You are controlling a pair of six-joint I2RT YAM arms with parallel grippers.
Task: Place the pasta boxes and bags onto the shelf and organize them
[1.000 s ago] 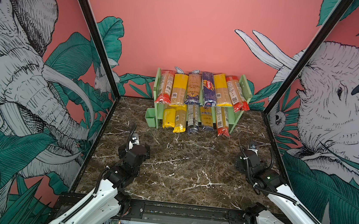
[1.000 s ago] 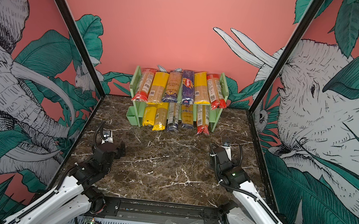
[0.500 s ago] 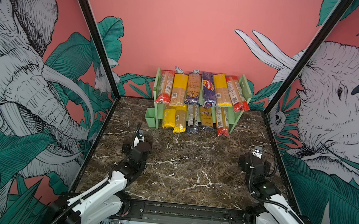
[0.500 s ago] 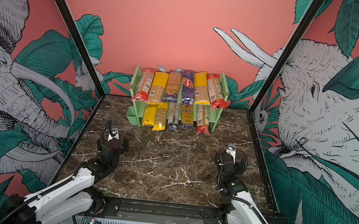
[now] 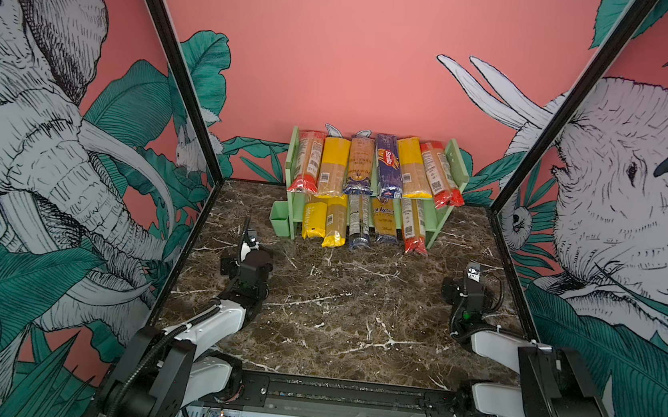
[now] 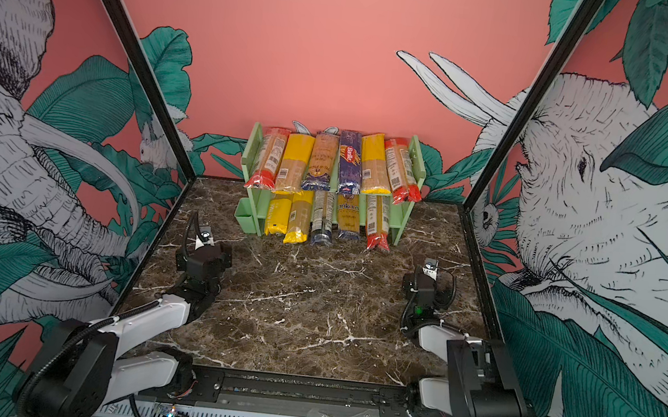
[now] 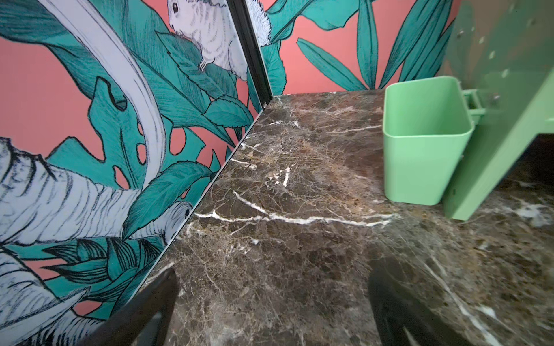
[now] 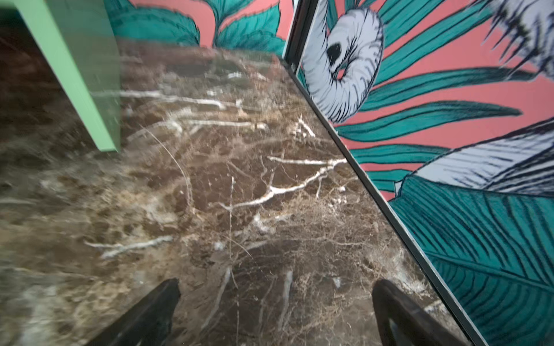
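pasta packets [image 5: 374, 167] being carried by the shelf [image 5: 455, 162], left end effector [image 7: 272, 278] and right end effector [image 8: 275, 284] being held apart, empty, over the bench [image 5: 335, 310]

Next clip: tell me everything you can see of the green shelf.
The shelf is a small pale green two-tier rack of flat matte boards with peg-holed side panels. It stands upright on the marble table near the back wall. An empty green cup is clipped to the side panel nearer the left arm. Six pasta packets lie side by side on the upper board, five on the lower, their ends overhanging the front.
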